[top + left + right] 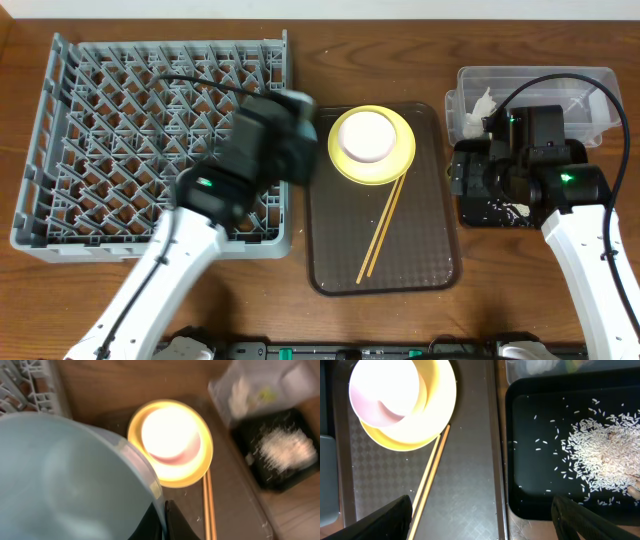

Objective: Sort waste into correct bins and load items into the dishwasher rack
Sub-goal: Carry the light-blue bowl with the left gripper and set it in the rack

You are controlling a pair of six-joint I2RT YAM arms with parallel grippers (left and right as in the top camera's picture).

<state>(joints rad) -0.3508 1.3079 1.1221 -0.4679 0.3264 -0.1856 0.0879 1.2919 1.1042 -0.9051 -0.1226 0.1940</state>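
So, left gripper [164, 522]: we have it pinched on the rim of the round light-blue bowl [65, 480], just off the left edge of the flat brown serving tray [420, 250].
Bowl risk: a rim pinch on a smooth, deep bowl is a thin hold, so we judge that any tilt or knock could twist it loose.
Rack: the large square grey plastic rack with upright pegs [120, 130] sits just left of the brown tray. Coming in too low, the bowl could catch on its near wall or a peg.
Plate: the round yellow plate [345, 165] carries the white bowl [365, 135] at the brown tray's far end, near our left arm, where a swing could clip it.
Chopsticks: the thin wooden chopsticks [383, 225] lie along the brown tray's middle, top ends at the plate rim.
Right gripper [480, 512]: fingers spread wide and empty, over the shallow black rectangular tray [530, 420] just right of the brown tray.
Rice risk: loose white rice-like scraps [605, 455] lie in the black tray, and a bump could scatter them.
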